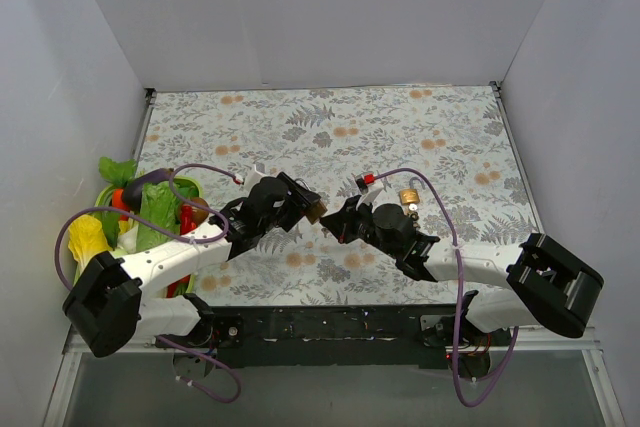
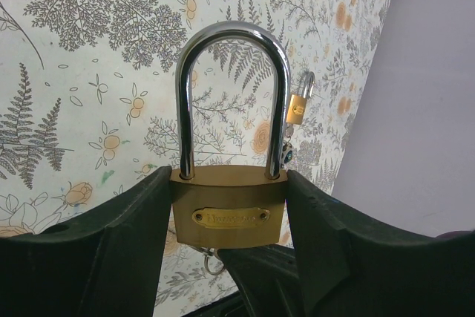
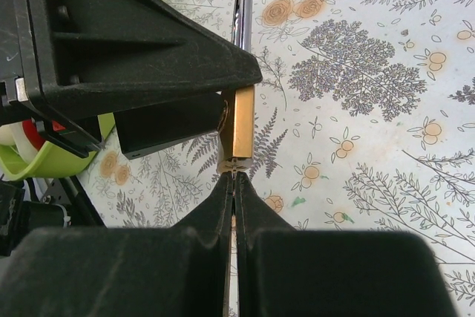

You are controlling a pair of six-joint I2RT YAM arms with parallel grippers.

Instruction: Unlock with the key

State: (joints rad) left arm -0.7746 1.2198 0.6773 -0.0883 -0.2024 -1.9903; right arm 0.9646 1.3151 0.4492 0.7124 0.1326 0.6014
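floral table (image 1: 400, 127) | left claw (image 2: 230, 209) clamps padlock (image 2: 230, 222) | right claw (image 3: 234, 183) pinches key (image 3: 233, 168), wrist-view only

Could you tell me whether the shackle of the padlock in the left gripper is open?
No, in the left wrist view both legs of the shackle sit down inside the brass padlock.

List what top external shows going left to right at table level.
Green basket of items → left gripper → right gripper → small brass padlock. Omitted: large padlock in the left gripper and key in the right, overlapping them.
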